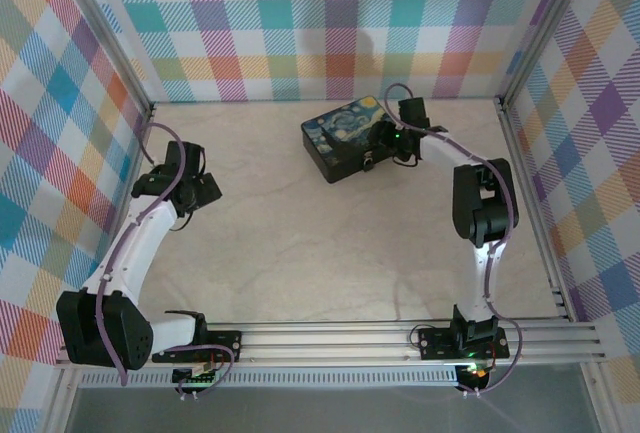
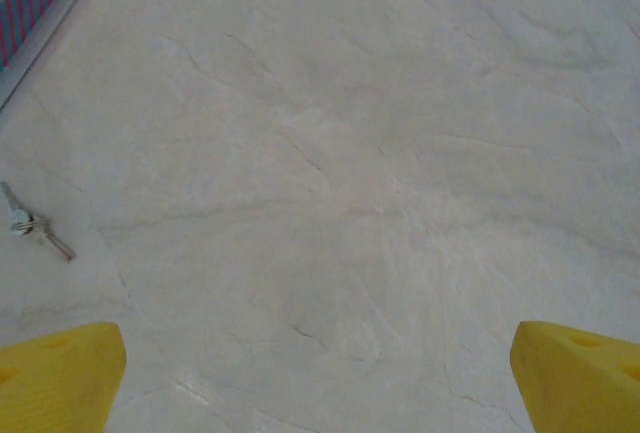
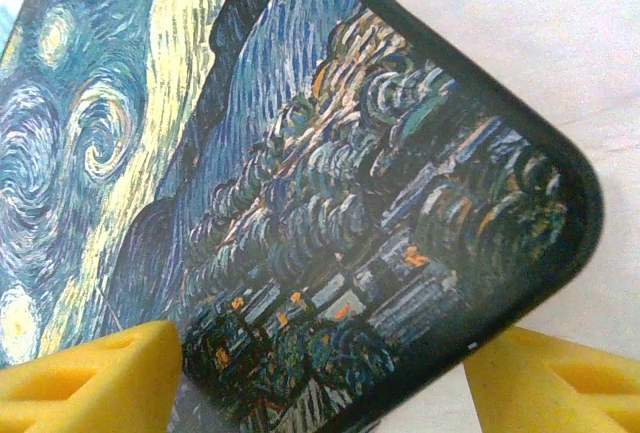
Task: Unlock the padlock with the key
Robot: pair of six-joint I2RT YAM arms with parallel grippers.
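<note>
The box (image 1: 340,138) sits far back on the table (image 1: 300,243), the padlock (image 1: 369,162) on its near face.

The box (image 3: 330,203) runs off the right wrist view's top and left edges, and the pads (image 3: 90,378) of the right gripper (image 3: 320,393) flanking its near edge are cut at the bottom. From above, the padlock (image 1: 370,162) on the box's front is too small to make out.

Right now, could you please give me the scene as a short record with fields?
box: dark, starry-night lid, far side of the table
padlock: tiny, at the box's near side; detail too small to tell
key: lying flat on the table, not held
left gripper: open, above bare table, key off to one side
right gripper: open, straddling the near edge of the box; contact unclear
</note>
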